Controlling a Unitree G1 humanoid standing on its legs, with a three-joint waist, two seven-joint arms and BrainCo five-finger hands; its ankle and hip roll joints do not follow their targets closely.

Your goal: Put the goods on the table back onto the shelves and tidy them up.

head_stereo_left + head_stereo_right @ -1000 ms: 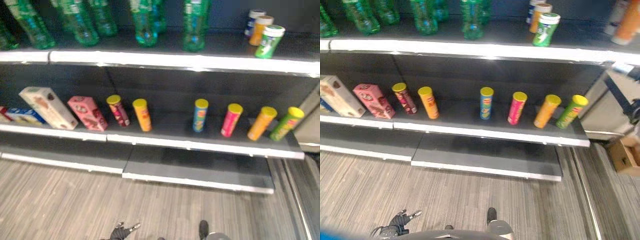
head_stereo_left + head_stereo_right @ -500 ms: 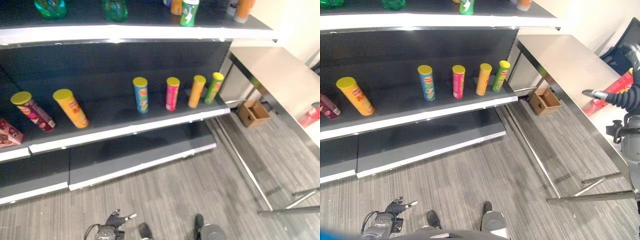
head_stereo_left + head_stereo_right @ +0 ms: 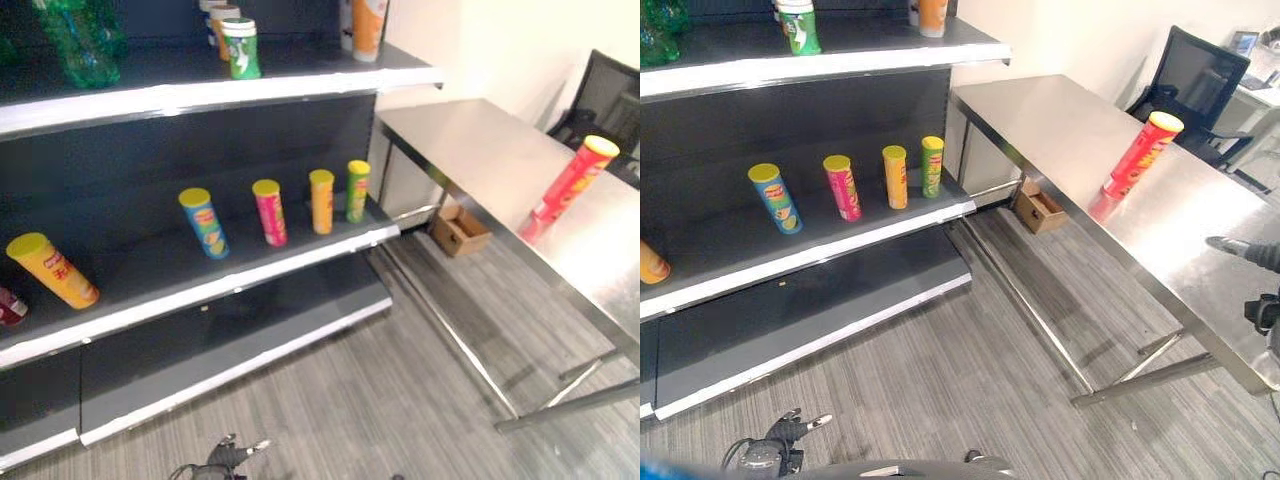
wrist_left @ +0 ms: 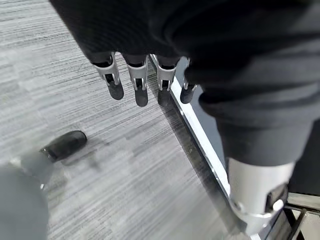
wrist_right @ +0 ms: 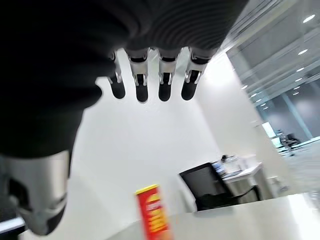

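A tall red cylindrical snack can with a yellow lid (image 3: 1143, 154) stands upright on the shiny steel table (image 3: 1060, 130). The left robot hand (image 4: 150, 75) hangs and the right robot hand (image 5: 150, 75) points forward by the table, both with straight fingers, apparently holding nothing.

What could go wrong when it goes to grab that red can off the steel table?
The tall red chip can with the yellow lid stands upright and alone on the smooth stainless steel table, so a sideways nudge from the open right robot hand might tip it and let it roll. The middle shelf holds upright cans close together; placing another could knock them over.
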